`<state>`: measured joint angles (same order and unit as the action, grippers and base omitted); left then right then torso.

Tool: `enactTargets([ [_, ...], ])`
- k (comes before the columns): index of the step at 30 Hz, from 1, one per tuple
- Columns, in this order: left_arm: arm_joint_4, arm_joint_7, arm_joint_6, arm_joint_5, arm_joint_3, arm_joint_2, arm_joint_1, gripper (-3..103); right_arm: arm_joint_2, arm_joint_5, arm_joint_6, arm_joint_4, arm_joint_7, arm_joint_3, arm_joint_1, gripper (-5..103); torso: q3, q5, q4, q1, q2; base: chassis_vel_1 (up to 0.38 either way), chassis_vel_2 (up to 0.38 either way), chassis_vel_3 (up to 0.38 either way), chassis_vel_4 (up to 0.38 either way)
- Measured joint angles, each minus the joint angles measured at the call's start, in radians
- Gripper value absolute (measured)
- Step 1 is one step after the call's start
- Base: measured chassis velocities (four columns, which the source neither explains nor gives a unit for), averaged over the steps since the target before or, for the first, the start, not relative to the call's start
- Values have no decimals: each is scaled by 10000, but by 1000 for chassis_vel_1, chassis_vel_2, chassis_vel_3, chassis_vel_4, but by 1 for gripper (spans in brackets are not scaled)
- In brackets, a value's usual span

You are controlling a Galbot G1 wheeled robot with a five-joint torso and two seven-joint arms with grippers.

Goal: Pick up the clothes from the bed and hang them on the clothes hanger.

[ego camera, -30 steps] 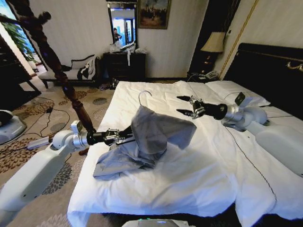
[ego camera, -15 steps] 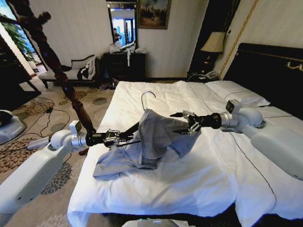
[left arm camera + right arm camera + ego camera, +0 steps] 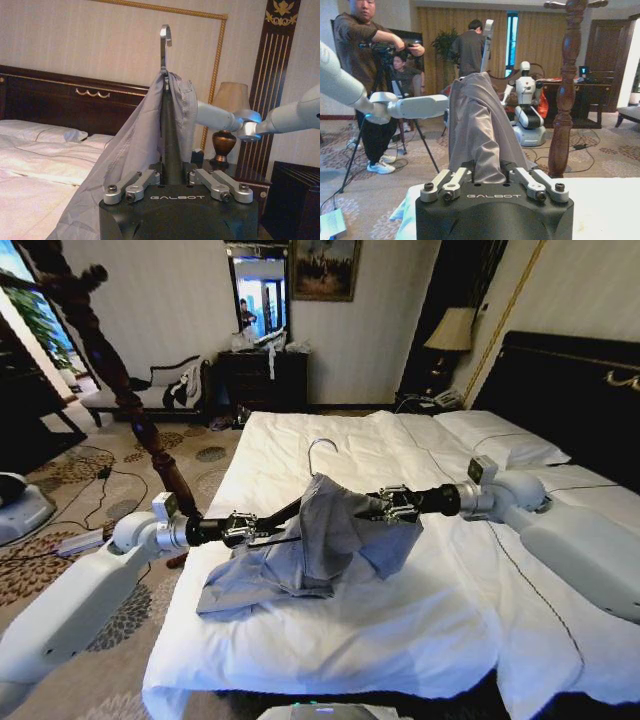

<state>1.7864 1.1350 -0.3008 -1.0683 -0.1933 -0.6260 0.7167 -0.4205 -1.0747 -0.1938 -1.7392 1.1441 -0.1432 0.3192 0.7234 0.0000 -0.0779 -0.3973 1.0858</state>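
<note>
**Shirt draped on hanger, held above the bed by the left arm**

White bedding covers the bed [image 3: 420, 610], which fills the middle of the head view, with a black headboard [image 3: 560, 390] at the right and patterned carpet [image 3: 90, 570] at the left. A carved wooden post [image 3: 130, 390] stands beside the bed's left edge.

The left gripper [image 3: 258, 527] reaches in from the left, level with the mattress edge. Its fingers are pressed together on the dark end of the hanger [image 3: 290, 512]. In the left wrist view the hanger [image 3: 170, 130] rises straight out from between the closed fingers, with its silver hook [image 3: 166, 37] at the top.

The shirt [image 3: 320, 540] is grey-blue and hangs over the hanger's right half. Its lower part trails down and lies bunched on the duvet near the left edge of the bed. The hook [image 3: 320, 448] stands clear above the fabric.

The right gripper [image 3: 392, 506] reaches in from the right, at the shirt's upper right edge. In the right wrist view its fingers are closing on a fold of the shirt [image 3: 480, 130], which rises from between them.

A bedside lamp [image 3: 450, 330] stands in the far corner beside the headboard.
</note>
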Motion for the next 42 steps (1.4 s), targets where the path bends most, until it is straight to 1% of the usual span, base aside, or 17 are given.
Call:
enactTargets([
  [1, 0, 0, 0, 0, 0, 0, 0, 19, 0, 0, 0, 0, 0, 0, 0, 30, 0, 0, 0, 0, 0, 0, 0, 0, 0],
  [3, -103, 37, 26, 0, 135, 17, -163, 19, -92, 132, -37, 44, 314, -29, -77, 19, 0, 0, 1, 0, 0, 0, 0, 0, 0],
  [4, -168, 80, 43, 0, 185, 17, -234, 19, -124, 166, -55, 63, 476, -37, -101, 17, 0, 0, 1, 0, 0, 0, 0, 0, 0],
  [5, -168, 80, 43, 0, 185, 17, -234, 19, -124, 166, -55, 63, 476, -37, -101, 17, 0, 0, 1, 0, 0, 0, 0, 0, 0],
  [8, -297, 131, 68, 1, 302, -16, -402, 19, -190, 334, -131, 107, 1091, -25, -132, 16, 0, 0, 0, 0, 0, 0, 0, 0, 0],
  [9, -297, 131, 68, 1, 302, -16, -402, 19, -190, 334, -131, 107, 1091, -25, -132, 16, 0, 0, 0, 0, 0, 0, 0, 0, 0],
  [10, -303, 136, 69, -1, 322, -34, -434, 19, -196, 416, -139, 121, 1277, -7, -132, 16, 0, 0, 1, 0, 0, 0, 0, 0, 0],
  [13, -300, 139, 68, -45, 340, -68, -496, 19, -189, 523, -141, 139, 1496, 39, -77, 16, 0, 0, 0, 0, 0, 0, 0, 0, 0],
  [20, -217, 110, 76, -207, 288, -35, -492, 19, -210, 550, -141, 171, 1522, 61, -15, 16, 0, 0, 0, 0, 0, 0, 0, 0, 0],
  [30, -168, 10, 127, -229, 91, -3, -253, 18, -343, 523, -287, 299, 1261, 39, 13, 16, 0, 0, 1, 0, 1, 0, 0, 0, 0],
  [33, -186, 7, 134, -213, 61, -35, -230, 18, -356, 387, -345, 353, 1301, 13, 15, 16, 0, 0, 1, 0, 0, 0, 0, 0, 0],
  [42, -245, 8, 161, -224, 61, -39, -306, 18, -376, 371, -370, 395, 1406, 12, -4, 16, 0, 0, 0, 0, 0, 0, 0, 0, 0],
])
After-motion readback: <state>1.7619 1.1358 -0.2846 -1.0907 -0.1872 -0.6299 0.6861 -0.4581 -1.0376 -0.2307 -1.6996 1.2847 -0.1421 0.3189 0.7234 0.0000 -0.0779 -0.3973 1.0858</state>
